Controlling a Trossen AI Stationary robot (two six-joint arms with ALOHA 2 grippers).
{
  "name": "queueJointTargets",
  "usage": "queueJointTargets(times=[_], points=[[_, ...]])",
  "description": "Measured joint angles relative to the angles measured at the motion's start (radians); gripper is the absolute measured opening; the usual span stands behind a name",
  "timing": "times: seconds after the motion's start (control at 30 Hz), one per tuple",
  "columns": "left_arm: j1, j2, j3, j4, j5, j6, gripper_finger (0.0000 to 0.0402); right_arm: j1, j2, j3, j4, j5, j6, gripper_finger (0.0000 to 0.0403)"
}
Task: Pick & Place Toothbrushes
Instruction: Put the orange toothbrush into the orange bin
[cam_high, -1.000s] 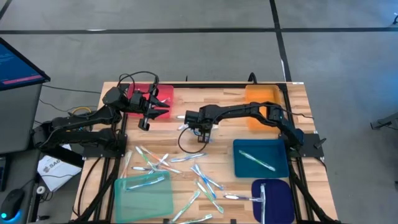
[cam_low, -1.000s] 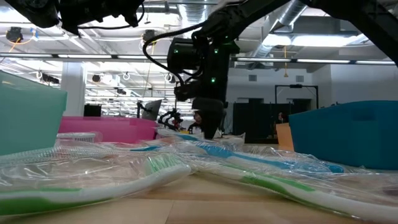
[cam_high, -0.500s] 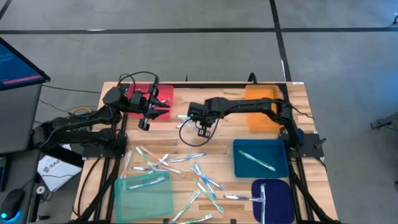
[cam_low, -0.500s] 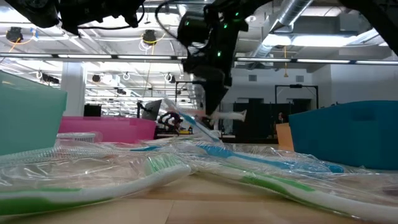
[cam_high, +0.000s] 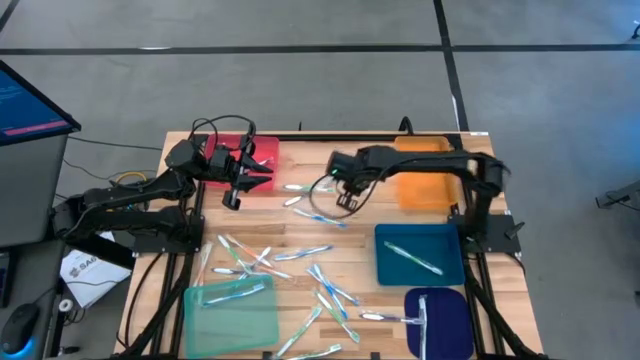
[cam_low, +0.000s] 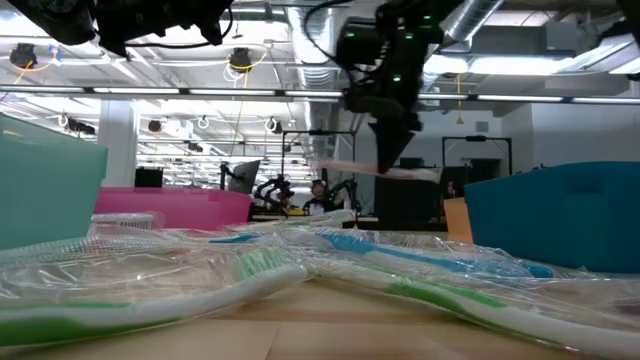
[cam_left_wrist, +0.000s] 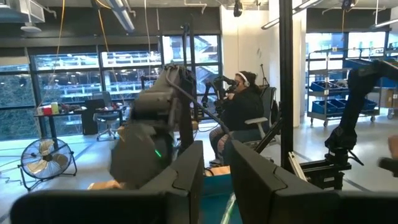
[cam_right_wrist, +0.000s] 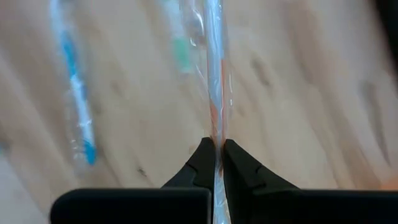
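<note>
High view: right gripper is reaching to upper centre of frame, clenched on a wrapped toothbrush, beside the orange tray; left gripper is hovering at upper left over the pink tray, fingers slightly apart and holding nothing, while loose toothbrushes are lying scattered lower centre between the green tray and teal tray. Low view: right gripper is hanging at upper centre, carrying the toothbrush level in the air above the wrapped pile. Right wrist view: fingers are pinching the toothbrush over the wooden table; left wrist view is showing the room, the right arm and the teal tray with a toothbrush beyond its fingers.
</note>
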Motion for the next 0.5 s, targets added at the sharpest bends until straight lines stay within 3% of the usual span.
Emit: queueJointTargets(times=[0.17, 0.5], points=[[0.0, 0.0, 0.0, 0.0, 0.0, -0.003, 0.0072, -0.082, -0.192, -0.155, 0.024, 0.013, 0.142, 0.0004], [0.0, 0.0, 0.0, 0.001, 0.0, -0.003, 0.0072, -0.192, -0.619, -0.425, -0.046, 0.164, 0.465, 0.0004]])
